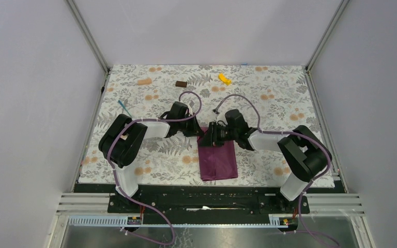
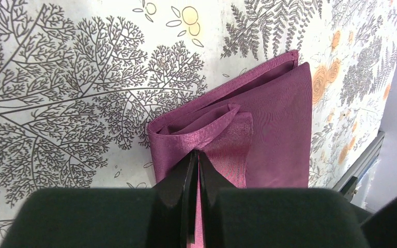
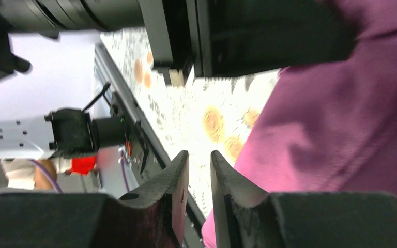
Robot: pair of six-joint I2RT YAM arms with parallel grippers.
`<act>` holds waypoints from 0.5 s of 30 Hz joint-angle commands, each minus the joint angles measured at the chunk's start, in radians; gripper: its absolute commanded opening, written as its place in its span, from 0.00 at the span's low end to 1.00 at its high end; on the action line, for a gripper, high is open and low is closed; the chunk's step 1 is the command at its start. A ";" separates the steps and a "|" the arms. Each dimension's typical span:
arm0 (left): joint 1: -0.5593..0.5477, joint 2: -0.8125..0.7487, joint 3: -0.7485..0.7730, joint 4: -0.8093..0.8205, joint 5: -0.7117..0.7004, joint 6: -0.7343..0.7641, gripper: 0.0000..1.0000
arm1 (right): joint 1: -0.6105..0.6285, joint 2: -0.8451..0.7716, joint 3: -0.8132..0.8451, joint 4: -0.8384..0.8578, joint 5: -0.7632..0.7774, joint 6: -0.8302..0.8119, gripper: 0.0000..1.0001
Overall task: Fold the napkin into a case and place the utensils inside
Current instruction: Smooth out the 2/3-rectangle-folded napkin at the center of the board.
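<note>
The plum napkin (image 1: 218,160) lies folded into a narrow upright rectangle at the table's near middle. Both grippers meet at its far end. In the left wrist view the napkin (image 2: 279,119) shows stacked layers with an opening along its upper edge. My left gripper (image 2: 197,154) is shut on a raised fold of the top layer, with cloth showing between the jaws. My right gripper (image 3: 200,153) is open by a narrow gap with nothing in it, and the napkin (image 3: 341,129) lies just to its right. A slim blue-handled utensil (image 1: 124,107) lies far left.
A brown block (image 1: 181,83), a yellow piece (image 1: 225,78) and a pale orange piece (image 1: 144,81) lie along the far side of the floral covering (image 1: 269,98). Metal rails (image 1: 212,201) run along the near edge, by the arm bases.
</note>
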 commanded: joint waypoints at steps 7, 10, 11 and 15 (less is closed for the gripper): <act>0.004 0.043 -0.043 0.034 -0.037 -0.018 0.06 | 0.084 0.187 -0.031 0.264 -0.141 0.124 0.23; 0.004 0.048 -0.037 0.035 -0.037 -0.021 0.06 | 0.099 0.199 -0.082 0.310 -0.137 0.143 0.22; 0.004 0.049 -0.036 0.035 -0.037 -0.021 0.06 | 0.099 0.197 -0.102 0.334 -0.134 0.155 0.22; 0.004 0.051 -0.041 0.035 -0.044 -0.026 0.05 | 0.113 0.207 -0.164 0.390 -0.131 0.171 0.22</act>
